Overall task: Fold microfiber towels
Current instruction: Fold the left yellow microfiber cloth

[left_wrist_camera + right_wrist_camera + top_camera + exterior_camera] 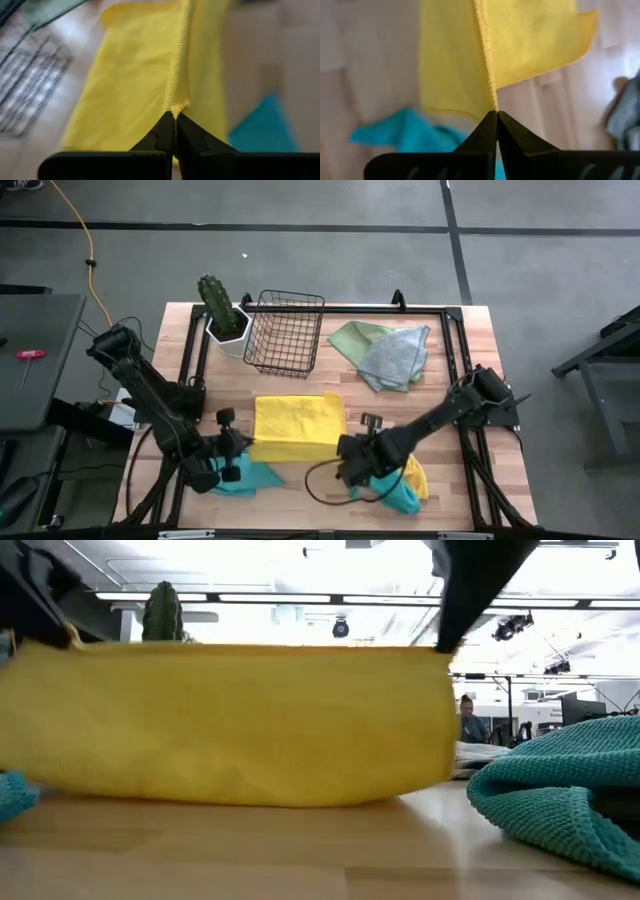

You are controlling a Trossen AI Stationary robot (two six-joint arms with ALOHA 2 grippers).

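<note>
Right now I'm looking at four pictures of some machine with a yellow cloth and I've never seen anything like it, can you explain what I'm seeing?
It is a robot with two dark arms at a wooden table. One picture looks straight down from above, one looks level across the tabletop, and two come from cameras on the arms' wrists. The left gripper and the right gripper each pinch one near corner of the yellow towel, fingers shut, and between them they hold that edge up. On the table near the left gripper lies a teal towel; near the right gripper is another teal towel with a yellow one. Farther back lie a light green towel and a grey towel, beside a black wire basket and a potted cactus.
</note>
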